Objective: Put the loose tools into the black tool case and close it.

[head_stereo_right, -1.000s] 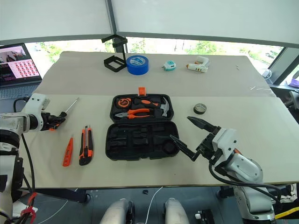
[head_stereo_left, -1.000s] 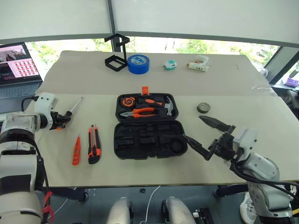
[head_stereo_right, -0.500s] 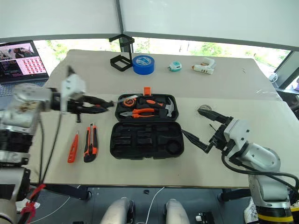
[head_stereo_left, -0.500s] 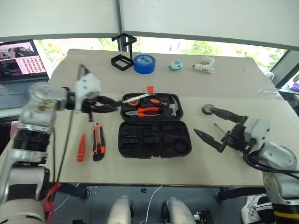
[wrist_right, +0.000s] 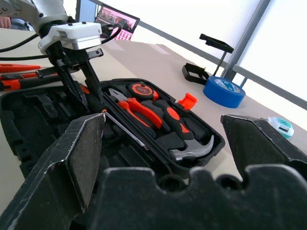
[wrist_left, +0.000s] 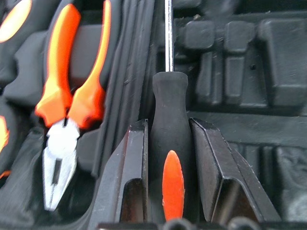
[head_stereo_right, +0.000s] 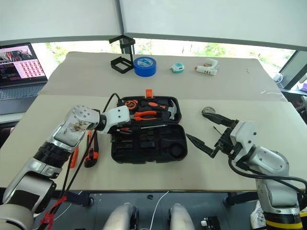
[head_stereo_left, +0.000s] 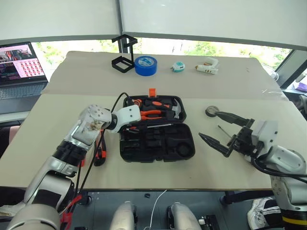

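Observation:
The black tool case (head_stereo_left: pixel 184 143) lies open mid-table, with pliers (wrist_left: pixel 62 120), a hammer and a tape measure in its far half. My left gripper (head_stereo_left: pixel 130 128) is over the case's left side, shut on a black-and-orange screwdriver (wrist_left: pixel 168 143). The screwdriver's shaft (head_stereo_left: pixel 160 124) lies along the hinge line, pointing right. The utility knife (head_stereo_right: pixel 89 152) and the orange tester pen (head_stereo_right: pixel 74 157) lie on the table left of the case, partly hidden by my left arm. My right gripper (head_stereo_left: pixel 207 124) hovers open to the right of the case, holding nothing.
At the back stand a black wire-frame stand (head_stereo_left: pixel 122 55), a blue tape roll (head_stereo_left: pixel 145 65), a small teal tape measure (head_stereo_left: pixel 177 67) and a white glue gun (head_stereo_left: pixel 207 68). A round tin (head_stereo_left: pixel 211 111) sits near my right gripper. A laptop (head_stereo_left: pixel 19 64) is at the far left.
My left arm has swung right from the table's left side to over the open case, carrying the screwdriver and rolling its wrist. My right gripper stays open, almost in place.

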Action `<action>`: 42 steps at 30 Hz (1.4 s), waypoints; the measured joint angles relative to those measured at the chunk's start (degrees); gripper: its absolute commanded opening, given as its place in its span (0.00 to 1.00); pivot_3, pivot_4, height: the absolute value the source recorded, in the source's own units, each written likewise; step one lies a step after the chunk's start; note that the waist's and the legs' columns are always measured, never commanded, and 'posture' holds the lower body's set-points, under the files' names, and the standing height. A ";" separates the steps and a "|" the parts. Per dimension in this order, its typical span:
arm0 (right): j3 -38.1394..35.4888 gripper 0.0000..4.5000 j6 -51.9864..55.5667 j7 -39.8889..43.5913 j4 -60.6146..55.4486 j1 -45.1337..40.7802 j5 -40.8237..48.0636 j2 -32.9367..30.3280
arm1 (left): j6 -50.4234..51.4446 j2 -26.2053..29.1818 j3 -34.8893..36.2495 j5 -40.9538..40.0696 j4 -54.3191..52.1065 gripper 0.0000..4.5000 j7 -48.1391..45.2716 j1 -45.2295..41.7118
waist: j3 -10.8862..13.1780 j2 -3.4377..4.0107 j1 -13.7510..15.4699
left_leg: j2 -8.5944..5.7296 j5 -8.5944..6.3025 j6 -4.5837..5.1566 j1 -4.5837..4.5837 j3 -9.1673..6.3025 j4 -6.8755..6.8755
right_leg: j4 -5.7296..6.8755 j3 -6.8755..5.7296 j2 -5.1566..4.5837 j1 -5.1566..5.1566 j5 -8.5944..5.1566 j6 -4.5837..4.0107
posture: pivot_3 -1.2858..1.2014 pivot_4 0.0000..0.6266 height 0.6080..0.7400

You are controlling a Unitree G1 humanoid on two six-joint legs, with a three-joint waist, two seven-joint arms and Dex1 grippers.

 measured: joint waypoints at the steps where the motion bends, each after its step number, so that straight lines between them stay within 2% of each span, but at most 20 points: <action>1: 0.00 1.00 0.01 -0.18 -0.12 0.08 0.00 0.18 | 0.30 -0.43 -0.11 0.41 -0.14 0.19 0.26 0.00 | 0.00 0.00 0.04 | -0.01 0.00 0.00 0.00 0.00 0.01 | 0.00 0.01 -0.01 0.01 0.00 0.00 | 0.52 0.24 1.00; 14: 0.73 1.00 0.65 -1.10 -0.83 0.08 -0.03 1.55 | -2.61 -1.61 -1.64 3.62 -0.41 0.19 0.34 -0.28 | 0.00 0.01 0.11 | -0.03 0.00 0.01 0.03 -0.03 0.02 | 0.01 0.02 0.00 0.05 0.01 0.01 | 0.52 0.24 1.00; 25: 0.84 1.00 0.66 -1.14 -0.83 0.07 -0.03 2.09 | -0.60 -1.44 -2.28 5.18 -0.88 0.19 -0.24 -0.19 | 0.00 0.00 0.06 | -0.03 -0.01 0.01 0.03 -0.04 0.02 | 0.02 0.03 0.01 0.04 0.01 0.01 | 0.52 0.24 1.00; 27: 0.86 1.00 0.66 -1.14 -0.83 0.07 -0.03 2.12 | -0.75 -1.44 -2.27 5.22 -0.83 0.41 -0.19 -0.19 | 0.00 0.01 0.06 | -0.03 -0.01 0.01 0.02 -0.04 0.02 | 0.02 0.03 0.01 0.04 0.01 0.01 | 0.52 0.24 1.00; 28: 0.85 1.00 0.66 -1.14 -0.83 0.10 -0.03 2.13 | -0.77 -1.63 -2.05 4.83 -0.81 0.46 -0.35 -0.10 | 0.00 0.01 0.06 | -0.03 -0.01 0.01 0.02 -0.04 0.03 | 0.02 0.03 0.01 0.04 0.01 0.01 | 0.52 0.24 1.00; 32: 0.90 1.00 0.66 -1.13 -1.08 0.36 0.00 2.44 | -1.77 -5.47 2.97 -0.25 -1.24 0.78 1.41 0.44 | 0.01 0.02 0.46 | -0.05 -0.01 0.03 -0.09 -0.09 0.12 | 0.01 0.03 -0.01 0.04 0.02 0.03 | 0.52 0.24 1.00; 36: 0.94 1.00 0.95 -0.93 -1.67 2.54 0.04 2.58 | -1.92 -6.80 7.19 -4.91 -5.55 0.78 2.19 1.34 | 0.00 0.03 0.13 | -0.05 -0.04 0.09 -0.05 -0.12 0.10 | 0.00 0.13 0.01 0.04 0.01 0.06 | 0.52 0.24 1.00; 39: 0.92 1.00 0.97 -0.96 -1.76 3.09 0.04 2.62 | -0.62 -6.65 8.88 -6.50 -6.45 0.62 3.08 4.08 | -0.01 0.06 -0.37 | -0.04 -0.04 0.09 0.11 -0.16 0.06 | 0.08 0.35 0.06 0.03 0.02 0.06 | 0.52 0.24 1.00; 42: 0.90 1.00 0.97 -1.03 -1.90 3.48 0.03 2.76 | 0.44 -6.66 10.66 -8.03 -5.95 0.37 5.37 8.08 | -0.01 0.06 -0.54 | -0.03 -0.04 0.09 0.16 -0.21 0.04 | 0.10 0.38 0.07 0.04 0.02 0.06 | 0.52 0.24 1.00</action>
